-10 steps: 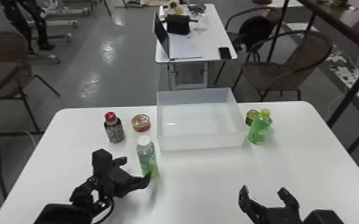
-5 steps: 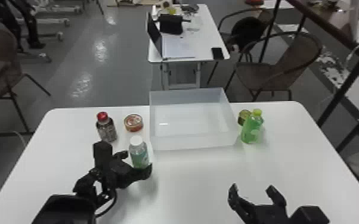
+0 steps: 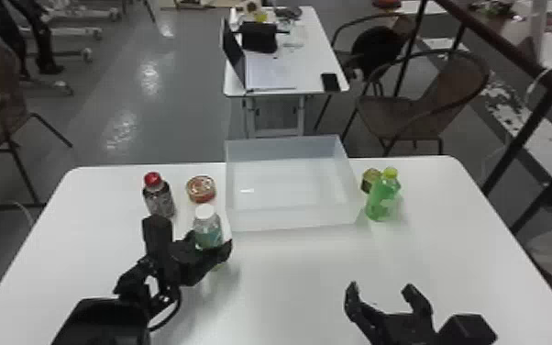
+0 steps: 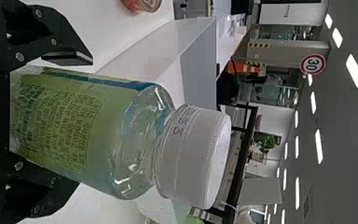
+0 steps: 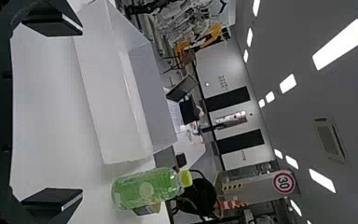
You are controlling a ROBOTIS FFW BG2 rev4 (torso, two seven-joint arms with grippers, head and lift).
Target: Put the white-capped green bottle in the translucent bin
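Left gripper (image 3: 211,242): closing on the bottle's body, a finger along either side
White-capped green bottle (image 3: 207,229): between those fingers, its white cap (image 4: 193,156) clear beyond the fingertips; outside the bin, near its front left corner
Translucent bin (image 3: 289,218): on the white table (image 3: 289,284), ahead and to the right of the white-capped bottle
Right gripper (image 3: 382,289): fingers spread, nothing between them

place: office-like lab | laptop (image 3: 234,54) on white desk (image 3: 308,62) | ceiling light panels (image 5: 339,44) | hazard-striped pillar (image 4: 286,51)
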